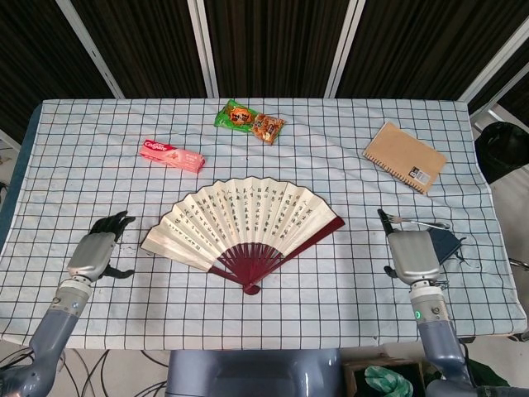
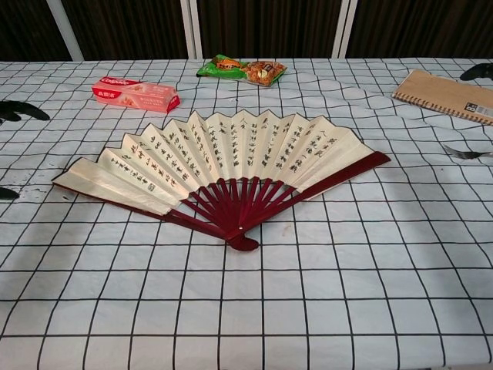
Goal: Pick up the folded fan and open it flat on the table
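Observation:
The fan (image 1: 240, 225) (image 2: 223, 169) lies spread flat on the checked cloth, cream leaf with dark writing, dark red ribs meeting at a pivot toward the front. My left hand (image 1: 96, 253) hovers left of the fan's left edge, apart from it, fingers spread and holding nothing; in the chest view only its dark fingertips (image 2: 19, 110) show at the left border. My right hand (image 1: 411, 255) sits right of the fan, clear of it, its back toward the camera, empty; a fingertip (image 2: 479, 72) peeks in at the chest view's right edge.
A pink toothpaste box (image 1: 172, 155) and a green snack packet (image 1: 249, 121) lie behind the fan. A brown notebook (image 1: 405, 156) is at the back right. A dark pouch (image 1: 446, 244) and a fork (image 1: 417, 222) lie by my right hand.

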Tool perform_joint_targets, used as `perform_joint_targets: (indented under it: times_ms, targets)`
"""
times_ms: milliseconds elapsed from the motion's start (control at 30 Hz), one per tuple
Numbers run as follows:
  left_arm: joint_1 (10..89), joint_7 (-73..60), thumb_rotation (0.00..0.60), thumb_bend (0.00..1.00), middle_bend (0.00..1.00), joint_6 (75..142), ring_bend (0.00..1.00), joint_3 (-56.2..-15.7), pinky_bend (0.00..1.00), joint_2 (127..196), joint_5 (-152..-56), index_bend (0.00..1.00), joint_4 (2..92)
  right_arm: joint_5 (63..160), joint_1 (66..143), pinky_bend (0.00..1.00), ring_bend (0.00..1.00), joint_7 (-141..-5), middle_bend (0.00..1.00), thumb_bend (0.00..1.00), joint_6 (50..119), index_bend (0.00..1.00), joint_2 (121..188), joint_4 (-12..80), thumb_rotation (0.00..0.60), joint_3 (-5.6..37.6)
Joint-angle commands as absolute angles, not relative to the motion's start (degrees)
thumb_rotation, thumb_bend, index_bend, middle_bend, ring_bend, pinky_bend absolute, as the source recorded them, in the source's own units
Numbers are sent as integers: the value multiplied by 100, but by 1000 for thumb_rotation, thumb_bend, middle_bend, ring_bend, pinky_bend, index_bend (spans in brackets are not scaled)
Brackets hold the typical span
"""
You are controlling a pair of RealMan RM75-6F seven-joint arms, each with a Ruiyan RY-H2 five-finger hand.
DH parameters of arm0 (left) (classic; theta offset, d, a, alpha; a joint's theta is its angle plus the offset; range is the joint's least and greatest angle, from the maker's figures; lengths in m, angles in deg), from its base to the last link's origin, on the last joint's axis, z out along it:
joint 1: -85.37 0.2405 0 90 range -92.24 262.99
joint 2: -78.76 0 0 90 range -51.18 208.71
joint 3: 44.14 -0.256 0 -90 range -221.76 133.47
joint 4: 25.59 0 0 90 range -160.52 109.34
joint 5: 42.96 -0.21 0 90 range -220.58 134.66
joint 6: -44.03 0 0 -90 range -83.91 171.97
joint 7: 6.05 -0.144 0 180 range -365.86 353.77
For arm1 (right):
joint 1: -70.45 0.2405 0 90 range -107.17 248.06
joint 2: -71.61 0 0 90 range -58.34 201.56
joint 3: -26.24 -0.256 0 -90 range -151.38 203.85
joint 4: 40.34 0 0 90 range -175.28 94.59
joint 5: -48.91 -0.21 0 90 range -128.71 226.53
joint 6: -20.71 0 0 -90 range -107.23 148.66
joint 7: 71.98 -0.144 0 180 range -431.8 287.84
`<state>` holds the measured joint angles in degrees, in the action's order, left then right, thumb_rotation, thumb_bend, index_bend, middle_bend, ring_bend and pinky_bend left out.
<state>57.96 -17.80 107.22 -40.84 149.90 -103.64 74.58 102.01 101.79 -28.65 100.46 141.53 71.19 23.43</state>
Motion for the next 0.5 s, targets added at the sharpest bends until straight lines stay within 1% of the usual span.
perform_joint_targets:
  times_ms: [33, 100, 133, 167, 233, 267, 367, 500]
  targets:
    - [6184, -1437, 600, 0, 0, 11360, 0, -4219, 0, 14754, -11040, 62, 7507, 10651, 9940, 406, 313, -3186, 215, 70, 10220, 0, 13983, 7128, 600, 2495]
    - [6415, -1308, 600, 0, 0, 11831, 0, -4303, 0, 14662, -11488, 41, 7392, 11084, 9750, 305, 198, -3445, 108, 70, 10407, 0, 13876, 7093, 600, 2625]
    - [6575, -1257, 600, 0, 0, 12178, 0, -4366, 0, 14617, -11794, 25, 7281, 11361, 9630, 281, 165, -3620, 78, 70, 10525, 0, 13813, 7049, 600, 2712]
    - [6666, -1216, 600, 0, 0, 12368, 0, -4409, 0, 14602, -11973, 11, 7201, 11543, 9538, 253, 121, -3747, 40, 70, 10621, 0, 13766, 7018, 600, 2772]
    - [6958, -1156, 600, 0, 0, 12931, 0, -4526, 0, 14547, -12389, 0, 6937, 12014, 9273, 231, 63, -4111, 6, 69, 10883, 0, 13631, 6907, 600, 2939]
    - [7041, -1132, 600, 0, 0, 13069, 0, -4560, 0, 14535, -12487, 0, 6865, 12143, 9179, 221, 36, -4225, 0, 70, 10984, 0, 13584, 6863, 600, 2987]
    - [7390, -1069, 600, 0, 0, 13501, 0, -4705, 0, 14484, -12699, 0, 6588, 12586, 8827, 211, 8, -4670, 0, 70, 11360, 0, 13465, 6613, 600, 3114]
    - [7673, -1004, 600, 0, 0, 13725, 0, -4769, 0, 14501, -12702, 0, 6392, 12882, 8472, 211, 8, -5185, 0, 70, 11763, 0, 13521, 6223, 600, 3117]
